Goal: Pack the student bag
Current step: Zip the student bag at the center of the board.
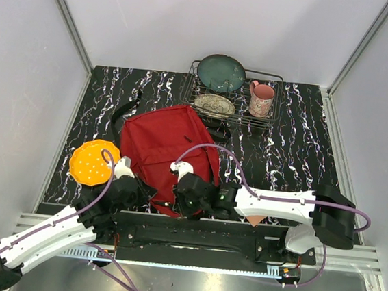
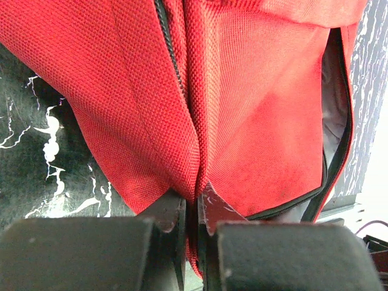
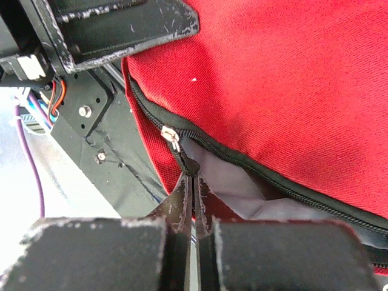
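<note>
Gaping at its zipper (image 3: 242,161), the red student bag (image 1: 163,142) is pinched by left gripper (image 2: 195,209) and right gripper (image 3: 193,188)

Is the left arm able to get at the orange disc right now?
Probably not yet: the left gripper is shut on the student bag fabric. The orange disc lies close beside that arm, nothing between, so after letting go it looks reachable.

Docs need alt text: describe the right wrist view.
Right gripper shut, pinching the black zipper edge of the red backpack beside its silver slider; the part-open zipper shows grey lining.
</note>
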{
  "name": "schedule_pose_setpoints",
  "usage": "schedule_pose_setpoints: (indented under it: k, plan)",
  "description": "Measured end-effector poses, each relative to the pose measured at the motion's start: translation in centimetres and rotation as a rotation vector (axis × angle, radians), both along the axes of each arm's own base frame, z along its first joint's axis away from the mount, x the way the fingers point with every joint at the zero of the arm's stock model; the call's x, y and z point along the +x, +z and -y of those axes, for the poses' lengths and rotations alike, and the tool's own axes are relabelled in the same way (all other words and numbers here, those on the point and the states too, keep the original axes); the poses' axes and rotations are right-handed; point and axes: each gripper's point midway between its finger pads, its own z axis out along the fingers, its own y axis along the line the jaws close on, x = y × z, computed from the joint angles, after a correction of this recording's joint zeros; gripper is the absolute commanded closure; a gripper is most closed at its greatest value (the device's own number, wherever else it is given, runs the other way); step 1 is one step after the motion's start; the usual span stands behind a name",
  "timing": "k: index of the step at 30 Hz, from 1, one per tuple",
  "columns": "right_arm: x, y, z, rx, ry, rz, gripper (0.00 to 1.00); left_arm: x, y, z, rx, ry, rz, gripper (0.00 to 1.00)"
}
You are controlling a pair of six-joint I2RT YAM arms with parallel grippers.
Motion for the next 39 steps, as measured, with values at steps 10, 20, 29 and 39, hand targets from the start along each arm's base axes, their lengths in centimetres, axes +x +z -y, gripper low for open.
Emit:
schedule_pose_setpoints:
  k: [10,20,29,39]
  plan:
    - [-0.3,1.4,0.6,-0.015,0.021,0.005,1.0,-0.1,1.1,-0.2,-0.059,0.022,0.025,1.0]
    - [-2.6,1.9,0.2,0.007,0.124,-0.052,1.0,-0.3,1.7,0.2,-0.088,-0.001,0.043,1.0]
    - [-3.0,0.3,0.4,-0.042,0.051,-0.127,1.0,-0.2,2.1,0.3,-0.074,-0.032,0.077,0.23]
    - [-3.9,-1.9,2.9,-0.157,-0.008,-0.162,1.0,-0.6,2.7,0.7,-0.134,-0.032,0.056,0.01]
